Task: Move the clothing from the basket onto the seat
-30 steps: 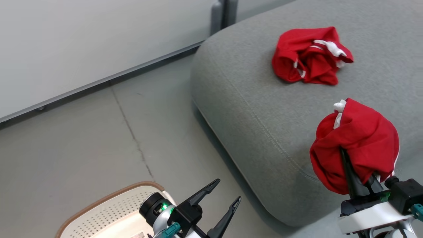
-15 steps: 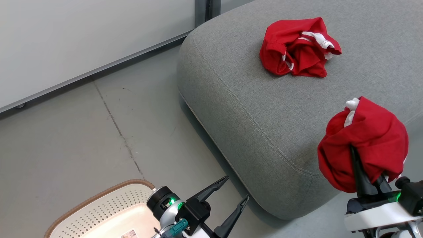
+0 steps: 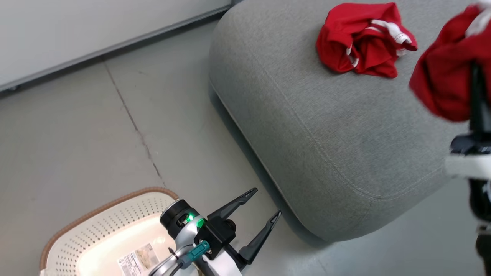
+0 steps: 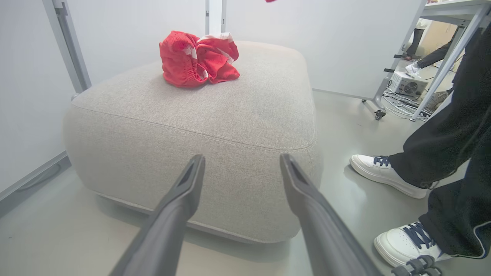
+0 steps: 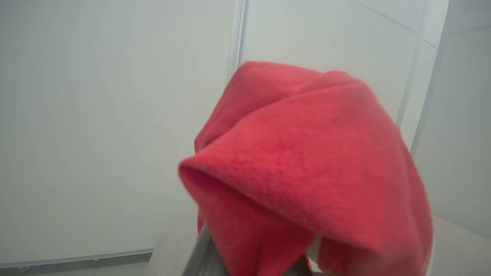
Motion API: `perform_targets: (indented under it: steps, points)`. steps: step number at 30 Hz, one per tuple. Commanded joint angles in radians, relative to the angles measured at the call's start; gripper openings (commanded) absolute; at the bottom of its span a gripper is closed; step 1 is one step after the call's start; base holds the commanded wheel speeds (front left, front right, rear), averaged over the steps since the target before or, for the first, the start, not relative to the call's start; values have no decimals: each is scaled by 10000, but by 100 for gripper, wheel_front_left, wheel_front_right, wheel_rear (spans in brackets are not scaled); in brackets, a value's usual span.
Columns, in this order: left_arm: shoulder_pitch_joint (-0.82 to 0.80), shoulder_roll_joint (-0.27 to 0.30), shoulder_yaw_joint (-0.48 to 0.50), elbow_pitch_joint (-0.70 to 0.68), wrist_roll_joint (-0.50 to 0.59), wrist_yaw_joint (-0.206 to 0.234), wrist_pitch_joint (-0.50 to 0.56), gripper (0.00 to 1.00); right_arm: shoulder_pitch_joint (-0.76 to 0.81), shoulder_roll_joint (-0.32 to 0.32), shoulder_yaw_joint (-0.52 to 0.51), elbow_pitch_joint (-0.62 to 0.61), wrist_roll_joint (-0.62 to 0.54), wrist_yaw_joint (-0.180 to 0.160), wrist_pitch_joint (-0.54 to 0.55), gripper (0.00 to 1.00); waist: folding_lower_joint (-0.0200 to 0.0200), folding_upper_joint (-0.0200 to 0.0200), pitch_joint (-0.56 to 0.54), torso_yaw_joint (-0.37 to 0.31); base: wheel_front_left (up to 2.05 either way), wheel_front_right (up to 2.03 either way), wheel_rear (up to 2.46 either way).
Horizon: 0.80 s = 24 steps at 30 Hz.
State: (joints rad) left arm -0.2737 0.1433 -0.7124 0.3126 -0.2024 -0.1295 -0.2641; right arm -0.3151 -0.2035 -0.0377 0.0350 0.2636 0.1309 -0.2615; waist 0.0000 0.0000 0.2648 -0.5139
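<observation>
Looking into the basket: bare bottom, just its sticker, though my left arm and the frame edge cut part of it off. My left fingers stand wide and hold nothing, over the floor between basket and seat. One crumpled red garment lies on the seat's top. My right fingers are clamped on a second red garment, up off the seat, blurred, cut by the frame edge, draped over them and hiding their tips.
</observation>
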Motion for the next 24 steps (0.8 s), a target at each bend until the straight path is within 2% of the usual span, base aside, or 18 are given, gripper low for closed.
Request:
perform_targets:
  steps: [1,6,13,18,24]
  points:
    - [-273,171,-51,-43,97,-14,-2,100,-636,-234,-117,58,168,-2,-54,0,0,0,515,231,0,0,0]
    - [-776,529,-118,-70,113,-14,-3,100,-2437,-1067,-306,884,310,-2,-53,0,0,0,1311,511,0,0,0]
    - [-1413,866,-376,-187,92,-14,-2,100,-4480,-2107,-1031,2855,752,0,-53,0,0,0,2212,1126,0,0,0]
    - [-1771,1027,-513,-245,122,-14,-3,100,-5581,-2491,-1267,4235,1064,0,-51,0,0,0,2863,1527,0,0,0]
    - [-2244,1158,-920,-294,235,-14,-3,100,-6347,-2845,-1038,6118,1595,-2,-53,0,0,0,3536,2003,0,0,0]
